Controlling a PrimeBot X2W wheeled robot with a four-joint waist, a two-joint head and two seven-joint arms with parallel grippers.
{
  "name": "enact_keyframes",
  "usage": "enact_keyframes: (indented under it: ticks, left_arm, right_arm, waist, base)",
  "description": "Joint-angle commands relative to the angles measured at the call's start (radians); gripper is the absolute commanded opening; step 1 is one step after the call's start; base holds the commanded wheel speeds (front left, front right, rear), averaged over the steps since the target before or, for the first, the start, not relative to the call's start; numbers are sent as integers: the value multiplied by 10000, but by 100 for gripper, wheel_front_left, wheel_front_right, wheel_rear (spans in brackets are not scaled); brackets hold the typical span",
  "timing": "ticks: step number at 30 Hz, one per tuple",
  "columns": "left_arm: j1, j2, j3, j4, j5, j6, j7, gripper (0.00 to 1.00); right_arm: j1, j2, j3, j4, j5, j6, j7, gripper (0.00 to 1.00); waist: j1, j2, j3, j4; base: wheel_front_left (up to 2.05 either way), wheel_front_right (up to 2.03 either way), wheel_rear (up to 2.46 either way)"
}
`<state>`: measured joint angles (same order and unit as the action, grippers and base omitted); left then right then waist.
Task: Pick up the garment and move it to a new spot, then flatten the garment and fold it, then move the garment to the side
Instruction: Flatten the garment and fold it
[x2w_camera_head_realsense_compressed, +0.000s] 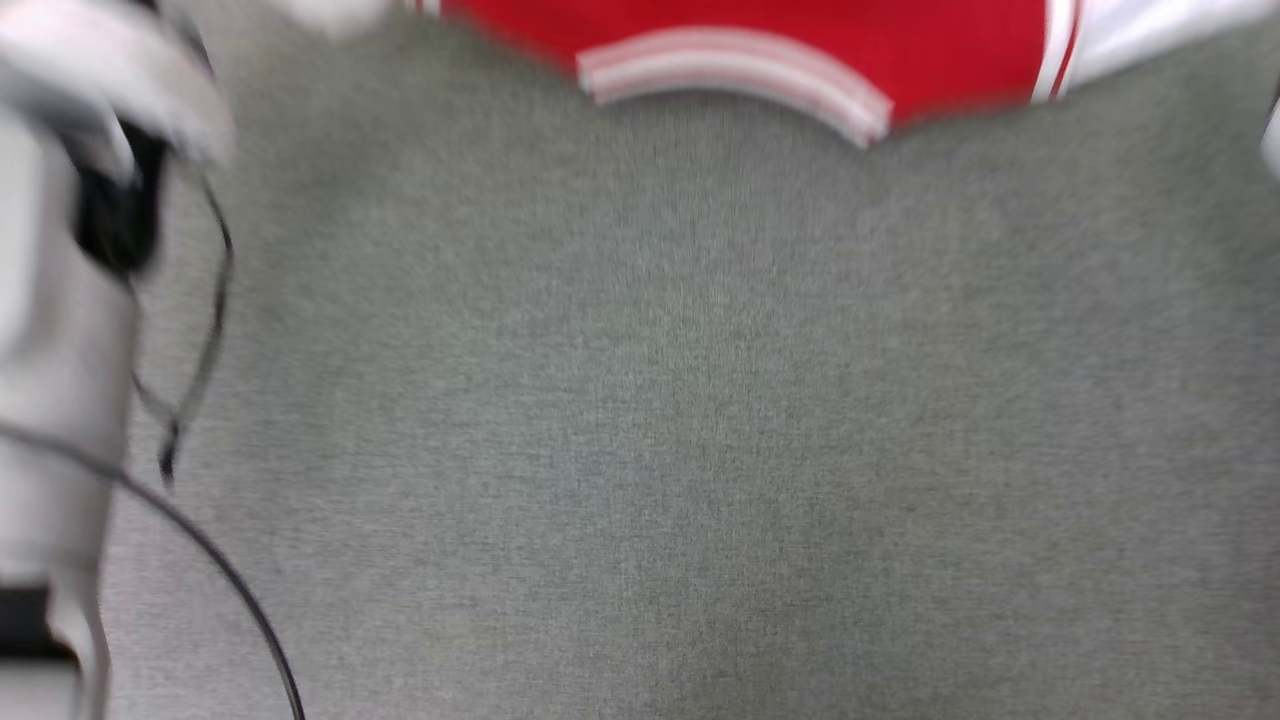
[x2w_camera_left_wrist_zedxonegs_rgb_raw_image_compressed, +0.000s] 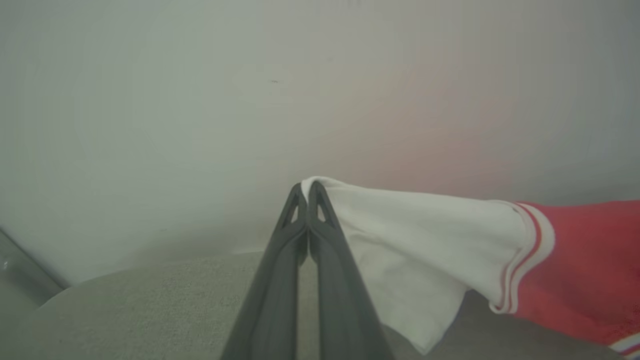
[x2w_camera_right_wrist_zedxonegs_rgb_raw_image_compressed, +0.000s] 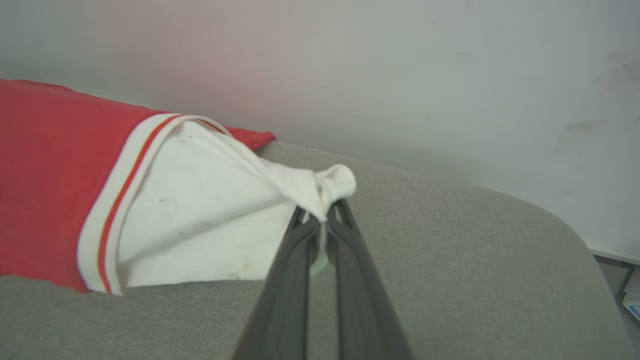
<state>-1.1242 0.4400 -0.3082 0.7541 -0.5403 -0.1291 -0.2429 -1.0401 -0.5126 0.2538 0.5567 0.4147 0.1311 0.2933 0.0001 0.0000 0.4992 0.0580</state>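
Note:
The garment (x2w_camera_head_realsense_compressed: 800, 40) is a red jersey with white sleeves and red-white striped trim; its collar edge hangs along the top of the head view. My left gripper (x2w_camera_left_wrist_zedxonegs_rgb_raw_image_compressed: 306, 186) is shut on the edge of one white sleeve (x2w_camera_left_wrist_zedxonegs_rgb_raw_image_compressed: 415, 235), held above the grey surface. My right gripper (x2w_camera_right_wrist_zedxonegs_rgb_raw_image_compressed: 322, 207) is shut on a bunched fold of the other white sleeve (x2w_camera_right_wrist_zedxonegs_rgb_raw_image_compressed: 200, 215), well above the grey cushion. The red body stretches away between the two sleeves. The front lettering is hidden.
A grey fabric surface (x2w_camera_head_realsense_compressed: 660, 420) spreads below the garment. A pale wall (x2w_camera_right_wrist_zedxonegs_rgb_raw_image_compressed: 400, 75) stands close behind it. My pale left forearm (x2w_camera_head_realsense_compressed: 60, 330) with black cables runs down the left of the head view. The cushion's rounded edge (x2w_camera_right_wrist_zedxonegs_rgb_raw_image_compressed: 575, 230) drops off at the right.

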Motion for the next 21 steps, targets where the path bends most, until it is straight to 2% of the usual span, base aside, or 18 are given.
enact_keyframes:
  ticks: [1,7,10,14,21]
  left_arm:
    - [925,80,-136,5,-105,0,-82,0]
    - [3533,480,-535,-372,-420,4,349,0]
    - [4664,989,-798,-615,-279,9,555,0]
    - [6010,1380,-906,-968,-462,10,813,0]
    - [7988,1759,-1132,-2062,-777,169,1491,0]
  right_arm:
    - [762,-147,169,-12,209,-8,197,0]
    - [2774,-424,457,-182,998,-10,740,0]
    - [3628,-546,375,-277,1325,-13,816,0]
    - [4663,-668,249,-507,1583,-13,777,0]
    - [6190,-862,-25,-1110,2190,-13,1092,0]
  waist:
    - [-1,0,-913,8]
    - [-1,0,-2073,-109]
    - [-1,0,-2567,-180]
    - [-1,0,-3151,-264]
    - [-1,0,-3826,-372]
  base:
    - [0,0,0]
    - [0,0,0]
    - [0,0,0]
    - [0,0,0]
    - [0,0,0]
